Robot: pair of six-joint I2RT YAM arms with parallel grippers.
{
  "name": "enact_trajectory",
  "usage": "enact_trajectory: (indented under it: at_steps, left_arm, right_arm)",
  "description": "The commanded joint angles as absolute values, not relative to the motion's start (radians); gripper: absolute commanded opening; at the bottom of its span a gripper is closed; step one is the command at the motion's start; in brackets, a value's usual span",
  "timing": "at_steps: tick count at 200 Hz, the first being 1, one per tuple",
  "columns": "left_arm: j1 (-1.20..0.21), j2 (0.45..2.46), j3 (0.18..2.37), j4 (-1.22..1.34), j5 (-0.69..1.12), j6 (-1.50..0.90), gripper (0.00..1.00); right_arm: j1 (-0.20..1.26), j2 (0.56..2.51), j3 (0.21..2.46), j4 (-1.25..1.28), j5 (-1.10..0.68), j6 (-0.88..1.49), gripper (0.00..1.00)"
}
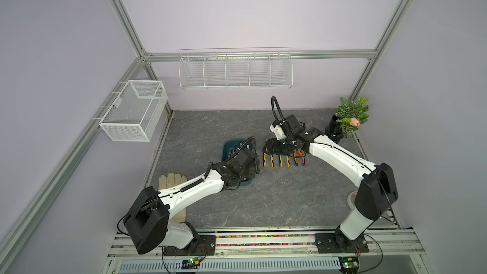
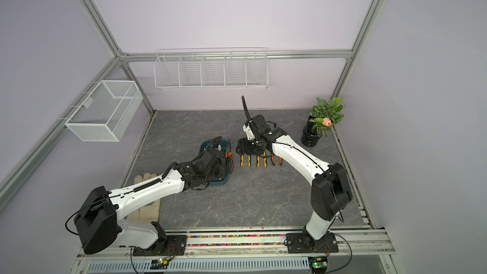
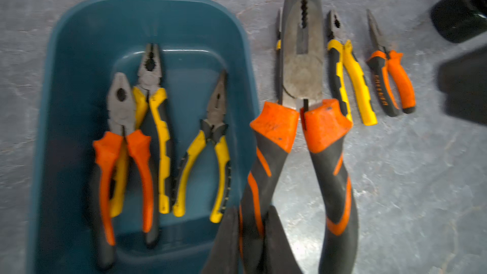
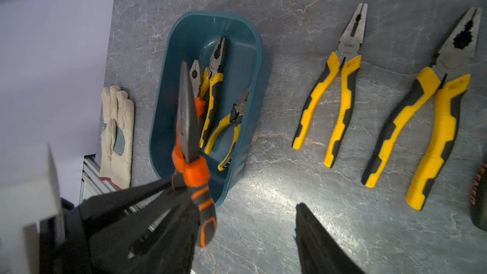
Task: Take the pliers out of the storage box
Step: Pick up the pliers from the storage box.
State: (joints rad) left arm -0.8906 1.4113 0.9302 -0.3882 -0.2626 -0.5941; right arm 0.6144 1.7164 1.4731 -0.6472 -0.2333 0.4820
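1 yellow pliers (image 4: 340, 88) perhaps reads "deli"; left hand (image 3: 250, 222) grasps orange pliers (image 3: 303, 75), right hand (image 1: 272, 147) released.

The storage box (image 3: 79, 35) is dark teal. In it, the orange pair (image 3: 121, 101) has orange-and-black handles, while the big yellow pair (image 3: 150, 75) and the small yellow pair (image 3: 217, 106) have yellow-and-black ones; all 3 have dull grey jaws. The long-nosed pliers (image 3: 303, 75) show grey jaws and black handles with orange collars and stripes. The bench (image 1: 263, 201) is grey, marbled with pale veins. At its left edge the glove (image 4: 117, 133) is cream with a grey-green patch. In the far right corner the vase (image 1: 332, 127) is black, the plant (image 1: 353, 109) green striped white.
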Motion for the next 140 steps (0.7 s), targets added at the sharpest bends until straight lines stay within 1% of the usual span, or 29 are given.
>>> enact_trajectory:
  at_steps: [1,54,98,108,126,140]
  left_arm:
    - [-0.903,1.428,0.976,-0.346,-0.298,-0.631,0.0]
    - [-0.947,1.458,1.026,-0.386,-0.362,-0.631,0.0]
    - [-0.985,1.509,1.079,-0.433,-0.444,-0.64,0.0]
    - [-0.989,1.516,1.086,-0.444,-0.457,-0.647,0.0]
    - [-1.0,1.526,1.102,-0.468,-0.496,-0.662,0.0]
    - [-1.009,1.537,1.116,-0.49,-0.529,-0.665,0.0]
  right_arm:
    - [0.63,1.762,1.547,-0.686,-0.229,0.491,0.6]
    - [0.666,1.925,1.744,-0.813,-0.148,0.48,0.6]
    - [0.699,1.988,1.823,-0.858,-0.073,0.492,0.59]
    - [0.703,1.999,1.839,-0.874,-0.046,0.5,0.57]
    - [0.711,2.014,1.856,-0.899,-0.002,0.516,0.51]
    - [0.718,2.017,1.859,-0.904,0.023,0.524,0.49]
